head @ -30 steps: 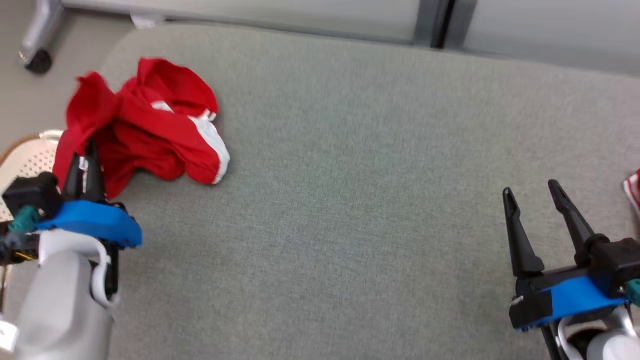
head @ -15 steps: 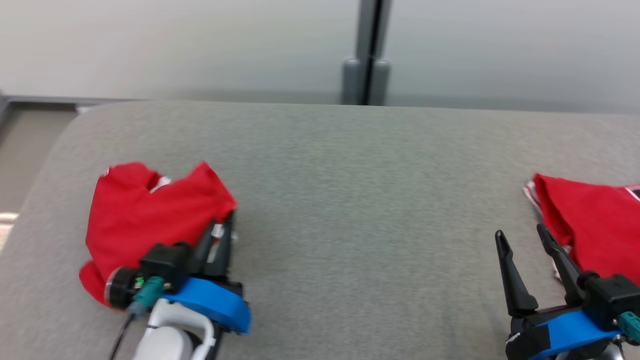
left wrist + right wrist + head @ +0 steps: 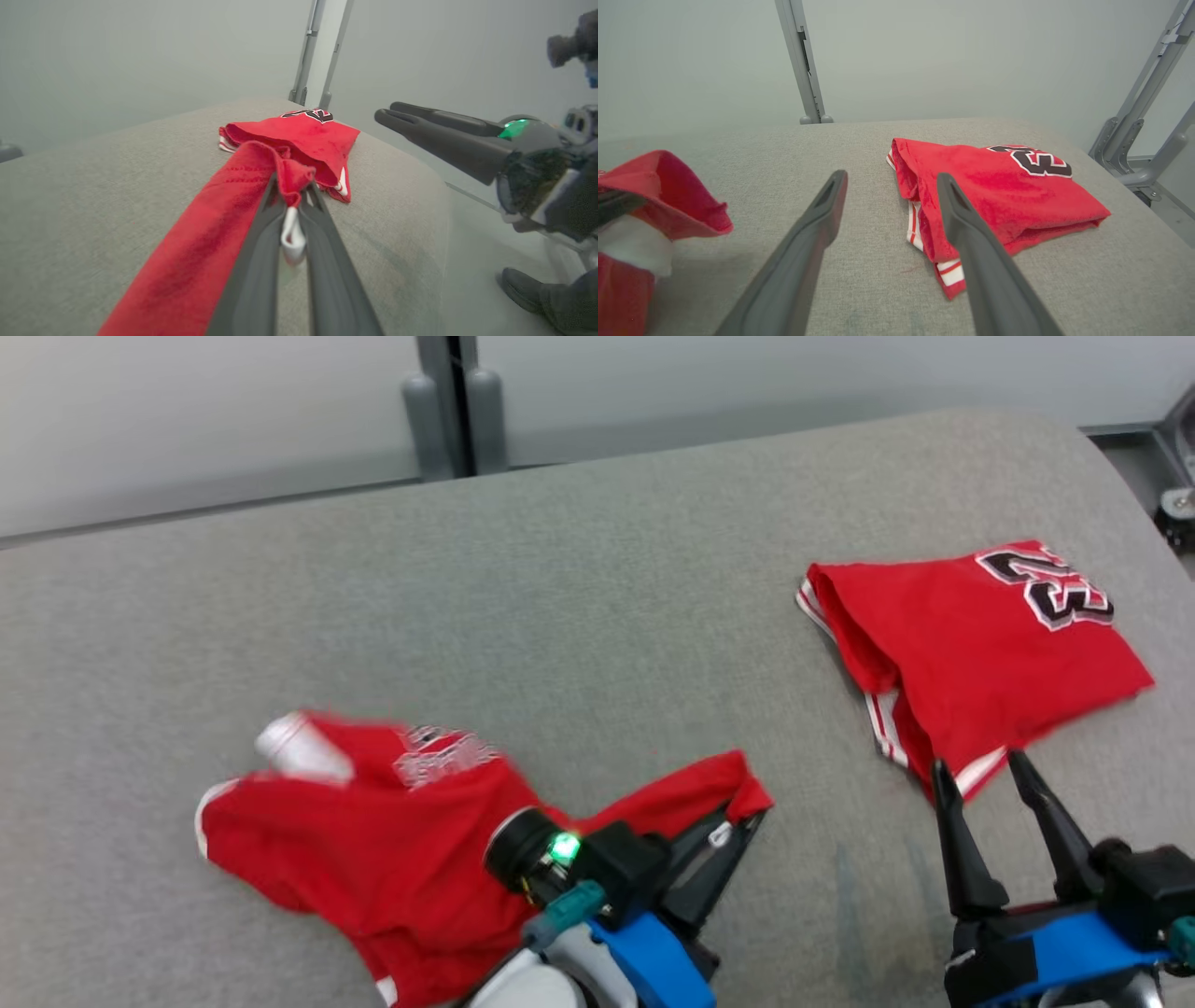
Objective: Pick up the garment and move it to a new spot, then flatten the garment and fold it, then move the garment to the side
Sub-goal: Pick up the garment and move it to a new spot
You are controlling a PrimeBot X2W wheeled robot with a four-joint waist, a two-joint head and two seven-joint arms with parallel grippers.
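Head view gives you the garment lying crumpled and stretched out on the near left part of the grey pad. It is red with white trim and has some white print near its far edge. Its right-hand end is drawn into a narrow tail that runs up to the left gripper.

Look at the left wrist view and you see that gripper's jaws nearly together, pinching a fold of red cloth with a strip of white trim caught between the fingers. From the tips the cloth runs back as a band, down toward that view's lower left. The rest of the garment rests on the pad.

Well to the right on the same pad you have a second red piece, a folded jersey. It lies flat, with a black-and-white number at its far right corner and white stripes along its near left edge. Bare pad separates the two red pieces.

Your right gripper stands wide open and holds nothing. Its fingertips hang above the jersey's near edge, and they do not touch it. Behind the pad a grey post rises.
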